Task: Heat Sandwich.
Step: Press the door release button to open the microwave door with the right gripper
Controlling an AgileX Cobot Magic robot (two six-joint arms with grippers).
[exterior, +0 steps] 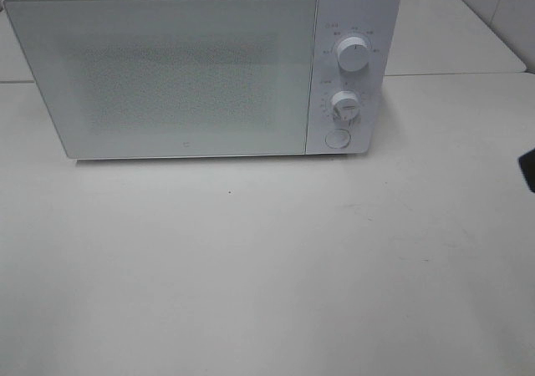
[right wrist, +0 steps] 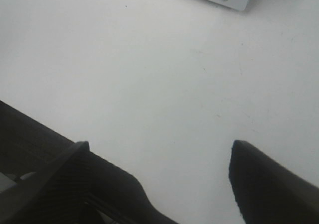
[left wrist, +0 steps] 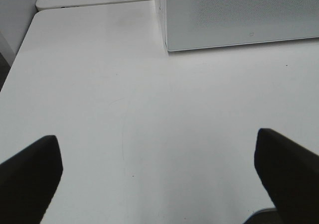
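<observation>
left gripper (left wrist: 155, 136) spread wide over table (left wrist: 99, 84), right gripper (right wrist: 159, 144) parted

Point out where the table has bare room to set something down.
Bare: the table from the microwave to the near edge, plus strips left of the microwave and right of its knobs. Crowded: only the back, where the microwave stands.

White microwave (exterior: 201, 67) upright at far side of table (exterior: 251, 267); door (exterior: 125, 100) shut, front speckled, opaque.
</observation>
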